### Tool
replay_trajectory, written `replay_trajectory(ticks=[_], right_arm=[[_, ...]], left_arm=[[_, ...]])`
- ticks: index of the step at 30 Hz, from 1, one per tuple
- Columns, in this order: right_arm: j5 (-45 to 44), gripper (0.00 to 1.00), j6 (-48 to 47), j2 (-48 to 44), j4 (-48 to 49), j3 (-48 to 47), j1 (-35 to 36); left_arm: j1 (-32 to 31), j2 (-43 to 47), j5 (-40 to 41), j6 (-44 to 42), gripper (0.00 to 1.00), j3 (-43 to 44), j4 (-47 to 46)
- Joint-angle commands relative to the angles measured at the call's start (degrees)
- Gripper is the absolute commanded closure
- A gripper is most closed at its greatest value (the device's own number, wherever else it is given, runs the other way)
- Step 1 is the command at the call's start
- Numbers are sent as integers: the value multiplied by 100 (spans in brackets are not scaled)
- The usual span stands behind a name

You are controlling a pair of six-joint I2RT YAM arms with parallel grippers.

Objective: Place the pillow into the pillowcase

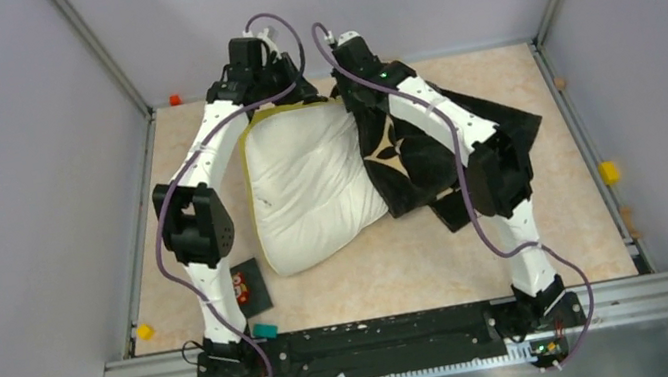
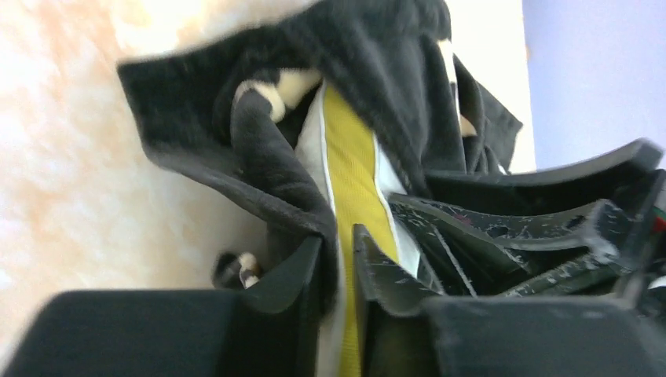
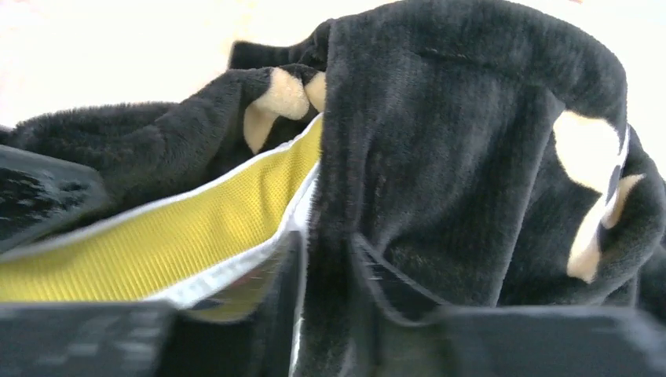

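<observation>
- Left of centre on the counter (image 1: pixel 542 247), near the left arm's base, lies a small dark card (image 1: pixel 251 288), well apart from the work.
- The left end effector (image 2: pixel 338 271) reaches to the far edge and is closed to a narrow slit on the pillow (image 1: pixel 310 192), pinching its yellow band (image 2: pixel 351 157). A fold of black fabric lies against one finger; whether it is pinched too cannot be told.
- The pillow rests mid-counter. Its broad white face and near edge are bare, and only its right side and far corner are under black cloth.
- The right end effector (image 3: pixel 334 294), just beside the left one, is clamped on a thick fold of the pillowcase (image 1: pixel 405 182), apparently at the opening's rim.
- The pillowcase spreads rightward in a loose heap, overlapping the pillow's right side.
- Judged from this, the insertion is only begun: the mouth has caught one corner, and most of the pillow remains to be drawn inside and the case smoothed over it.
</observation>
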State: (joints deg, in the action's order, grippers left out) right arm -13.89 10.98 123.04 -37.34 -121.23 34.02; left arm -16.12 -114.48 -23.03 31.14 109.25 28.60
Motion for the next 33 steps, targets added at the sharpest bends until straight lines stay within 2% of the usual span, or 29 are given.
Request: replay_trajectory(ticks=[1,3,4,6,7,10,12,15,18,22,25,28,31,33], right_arm=[[-233,85,200,108,-233,-189,-266],[-162,89,288,46,-124,-74,-325],[-155,91,297,13,-48,-38,-334],[-130,93,320,4,-4,-25,-337],[-105,94,317,15,-11,-42,-339],[-72,95,369,89,-52,-123,-342],[-69,92,411,110,-57,-129,-342],[-3,74,470,167,-77,-129,-343],[-132,57,477,324,-138,-246,-343],[-394,46,331,737,-334,-823,-380],[-512,42,115,1213,-589,-1523,-405],[-719,39,-33,1509,-580,-1751,-401],[-1028,39,-127,1807,-522,-1860,-413],[-1209,43,-147,1969,-522,-1974,-441]], left_arm=[[19,-181,599,-506,58,1309,123],[52,-107,993,-639,33,1494,261],[74,-30,1247,-725,26,1497,317],[91,176,1728,-801,6,1387,534],[91,330,1962,-824,2,1193,616],[110,1047,2566,-729,1,-19,469],[182,1550,2490,-571,1,-1177,122],[293,1938,2090,-437,1,-2403,-303],[434,1945,1763,-310,1,-3084,-619],[568,1632,1674,-225,1,-3249,-866],[609,1235,1885,-141,1,-2897,-325],[690,1219,2247,-56,1,-3055,-419],[828,994,1909,15,1,-3135,-680],[872,760,1541,31,1,-3061,-872]])
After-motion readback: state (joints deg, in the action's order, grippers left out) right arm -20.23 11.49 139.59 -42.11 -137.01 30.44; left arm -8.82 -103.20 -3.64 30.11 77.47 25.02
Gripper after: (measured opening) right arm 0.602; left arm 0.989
